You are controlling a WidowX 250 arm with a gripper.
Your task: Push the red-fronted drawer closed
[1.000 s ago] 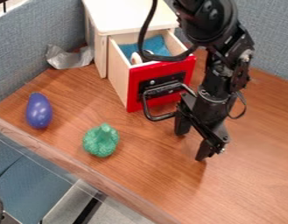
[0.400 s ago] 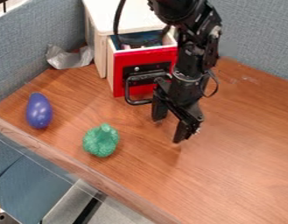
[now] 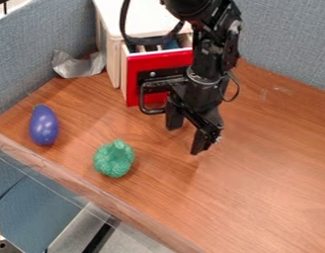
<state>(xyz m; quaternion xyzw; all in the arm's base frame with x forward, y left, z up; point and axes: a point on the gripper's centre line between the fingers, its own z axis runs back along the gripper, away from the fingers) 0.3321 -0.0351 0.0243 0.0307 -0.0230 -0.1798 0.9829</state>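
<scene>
A wood-grain counter (image 3: 257, 183) from my remote seat.
On it I see a purple eggplant (image 3: 44, 125), a green broccoli (image 3: 114, 158) nearer the front edge, crumpled silver material (image 3: 77, 65), and, just beside that, a pale cabinet (image 3: 113, 54), its red-fronted drawer (image 3: 158, 62) partly open.

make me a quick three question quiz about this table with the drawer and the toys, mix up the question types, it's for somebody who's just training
1. Fill in the blank: The smooth egg-shaped toy is ____ in colour.

2. True or false: The red-fronted drawer is partly open.

3. Multiple choice: Which of these is nearest the black hand?
a) the crumpled silver sheet
b) the smooth egg-shaped toy
c) the bumpy green toy

Key: 1. purple; 2. true; 3. c
</scene>
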